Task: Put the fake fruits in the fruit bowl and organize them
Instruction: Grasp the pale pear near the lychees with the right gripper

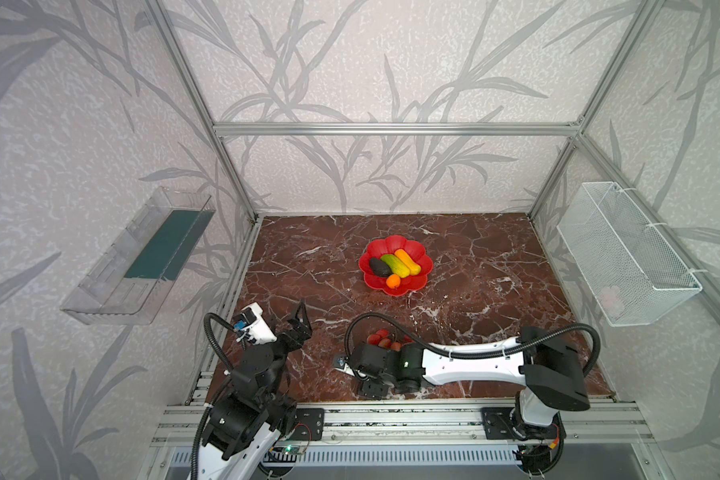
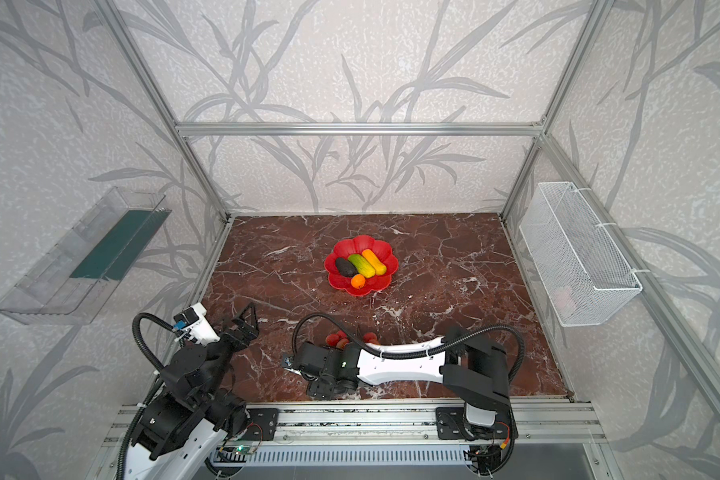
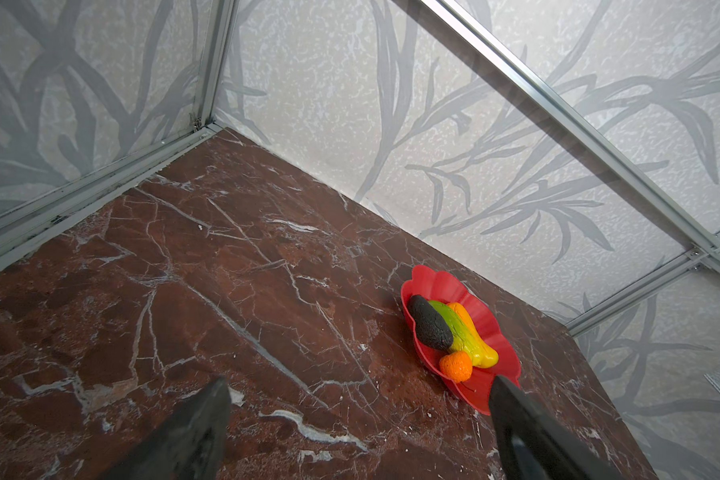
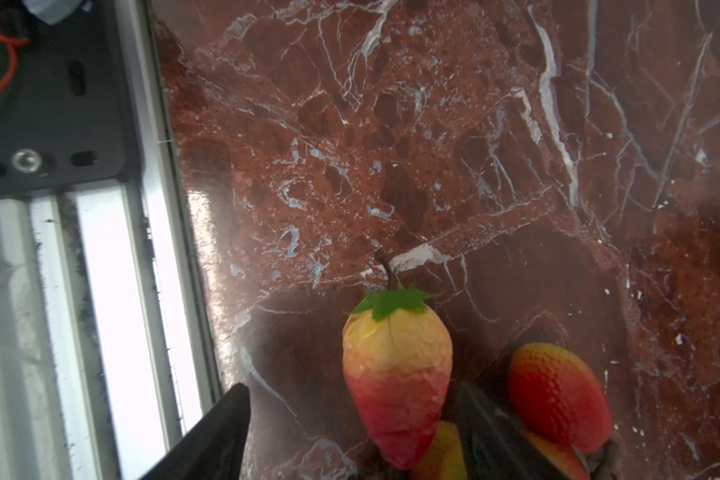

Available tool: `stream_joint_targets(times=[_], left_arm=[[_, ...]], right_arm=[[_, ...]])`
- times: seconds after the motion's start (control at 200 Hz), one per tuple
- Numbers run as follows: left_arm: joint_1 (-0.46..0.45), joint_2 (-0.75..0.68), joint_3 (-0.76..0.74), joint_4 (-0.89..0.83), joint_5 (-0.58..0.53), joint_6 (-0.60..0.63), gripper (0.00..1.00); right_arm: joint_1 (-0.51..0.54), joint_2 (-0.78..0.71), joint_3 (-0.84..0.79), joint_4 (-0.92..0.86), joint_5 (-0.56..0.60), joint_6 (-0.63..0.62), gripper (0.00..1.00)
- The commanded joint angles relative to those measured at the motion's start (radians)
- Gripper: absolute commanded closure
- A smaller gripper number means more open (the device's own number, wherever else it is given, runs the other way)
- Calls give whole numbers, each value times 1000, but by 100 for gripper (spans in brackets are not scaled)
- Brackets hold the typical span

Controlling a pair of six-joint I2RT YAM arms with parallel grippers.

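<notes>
Loosely, right gripper (image 4: 350,388) straddles one red berry (image 4: 395,374)

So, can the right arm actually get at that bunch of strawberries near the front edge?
Probably yes. The right claw sits astride one berry of the strawberry bunch, jaws open on either side of it, and nothing stands between them on the marble table.
</notes>
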Motion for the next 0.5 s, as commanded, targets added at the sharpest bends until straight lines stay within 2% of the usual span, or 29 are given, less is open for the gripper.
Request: stream_joint_targets(times=[0.0, 0.13, 0.395, 0.495], left_arm=[[3, -3, 9, -47, -29, -16, 3], [4, -5, 17, -64, -33, -13, 3], [4, -11, 37, -86, -36, -10, 3], [3, -13, 38, -85, -37, -10, 3]], right_arm=[[1, 55, 43, -22, 70, -43, 24], [0, 102, 65, -8, 66, -52, 30], [0, 107, 105, 4, 19, -17, 63], [-23, 56, 109, 17, -2, 24, 70]])
